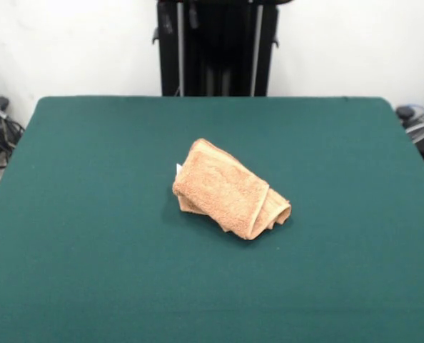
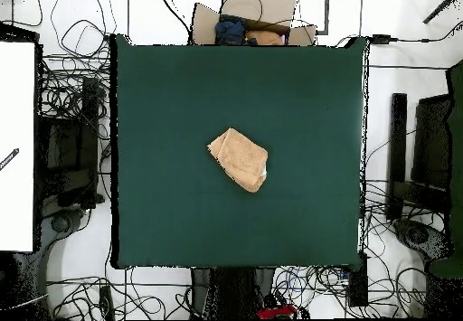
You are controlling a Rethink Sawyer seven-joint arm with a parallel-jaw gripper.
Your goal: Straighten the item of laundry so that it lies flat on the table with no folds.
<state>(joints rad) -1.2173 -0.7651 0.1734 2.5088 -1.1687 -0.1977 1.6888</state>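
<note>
The item of laundry is a peach-orange terry towel, folded over on itself into a thick slanted bundle near the middle of the dark green table. A bit of white tag peeks out at its left edge. From above, the towel lies just off the centre of the table as a compact folded rectangle. No gripper shows in either view; the arm is drawn back and only the black pedestal is seen.
Cables and dark equipment lie on the floor around the table. A cardboard box with cloth items sits past the table's top edge in the overhead view.
</note>
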